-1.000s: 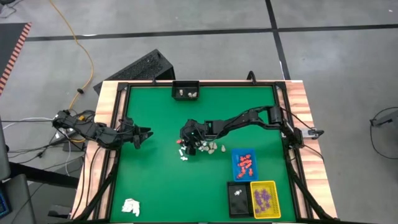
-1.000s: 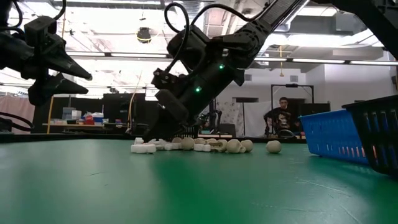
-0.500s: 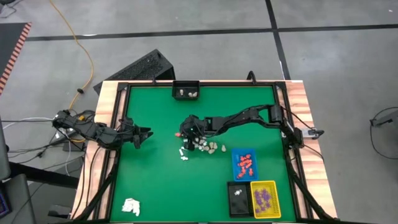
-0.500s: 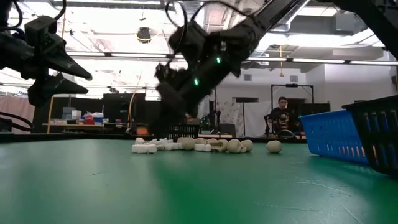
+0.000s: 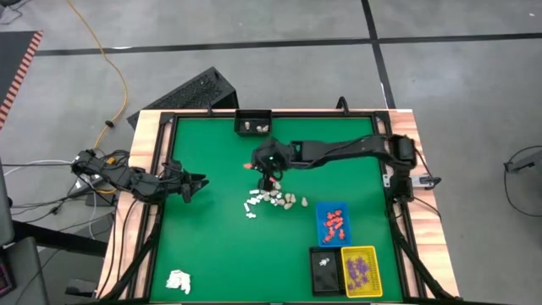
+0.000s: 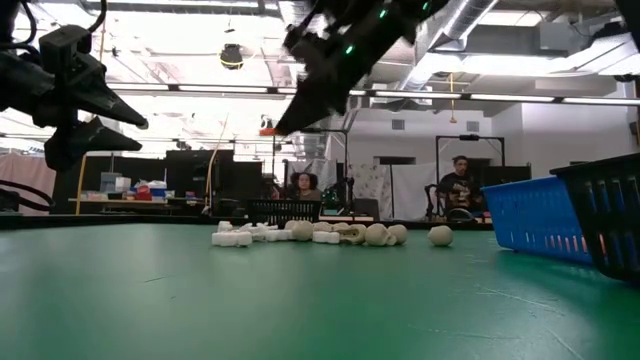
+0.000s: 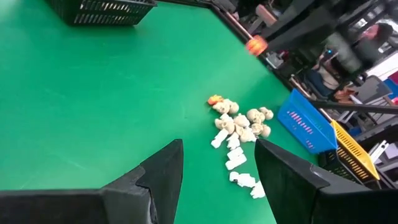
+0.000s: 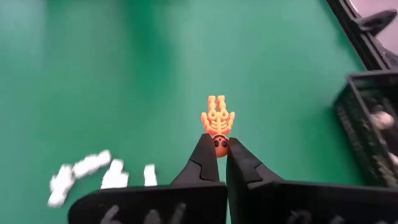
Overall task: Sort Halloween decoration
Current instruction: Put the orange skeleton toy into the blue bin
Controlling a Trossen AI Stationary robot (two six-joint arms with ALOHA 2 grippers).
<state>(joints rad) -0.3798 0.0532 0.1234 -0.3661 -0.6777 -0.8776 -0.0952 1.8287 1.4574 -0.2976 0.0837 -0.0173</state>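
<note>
My right gripper [image 8: 217,147] is shut on an orange skeleton figurine [image 8: 217,120]. It hangs well above the green table, just to the far side of a pile of white and cream Halloween decoration pieces [image 5: 273,200]. In the low view, this gripper [image 6: 291,120] is high over the pile [image 6: 320,234]. One small orange piece [image 7: 214,99] lies at the pile's edge. My left gripper [image 7: 217,171] waits open above the table's left part [image 5: 198,180], with nothing between its fingers. My right gripper pinches the orange figurine by its round head end [image 8: 218,142] between its two fingertips. The ribbed body [image 8: 217,117] sticks out past the fingertips. The figurine is lifted clear of the table.
A blue tray [image 5: 332,222] with orange-red pieces stands at the right. Nearer the front edge are a yellow tray [image 5: 360,271] with purple pieces and a black tray [image 5: 322,269]. Another black tray [image 5: 252,124] stands at the far edge. A white wad [image 5: 178,281] lies near left.
My right gripper has shut on the orange figurine at the pile. It has then risen well clear of the table and gone toward the far edge, carrying the figurine. The pile stays where it was.
</note>
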